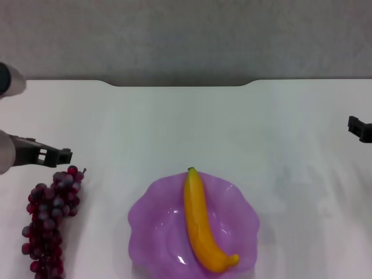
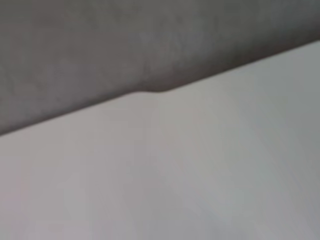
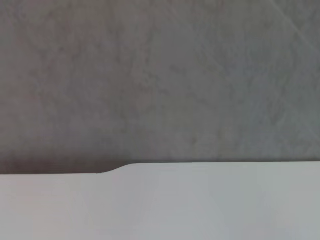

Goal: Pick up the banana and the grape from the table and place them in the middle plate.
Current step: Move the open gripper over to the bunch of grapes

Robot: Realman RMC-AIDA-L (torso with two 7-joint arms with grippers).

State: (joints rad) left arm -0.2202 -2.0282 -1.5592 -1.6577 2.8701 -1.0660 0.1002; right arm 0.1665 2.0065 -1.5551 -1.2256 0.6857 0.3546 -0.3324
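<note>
While the banana already lies in the middle plate, you have the grape outstanding, and it is on the table at 9 o'clock from the plate, well apart from its rim.

Finding 1, position. The left gripper sits at the left edge of the head view, just beyond the bunch's far end. From the gripper, the grape lies toward 6 o'clock, close by. The bunch's long axis runs roughly 12 to 6 o'clock, slightly tilted, stem end at the far tip near the gripper. Your left arm is plainly the nearer one; the right gripper shows only as a dark tip at the right edge, on the far side of the plate.

Finding 2, tool state. You cannot tell whether the fingers of either gripper are apart or together: the head view shows only a side of each, and both wrist views show nothing but bare table and the grey floor beyond its notched edge.

Finding 3, condition of the item. The grapes are small, round, dark red-purple with a frosty sheen, clustered in a long bunch. The near end is cut off by the bottom of the head view.

Judgement: half the task appears complete; a descent toward the bunch by the left arm seems next.
</note>
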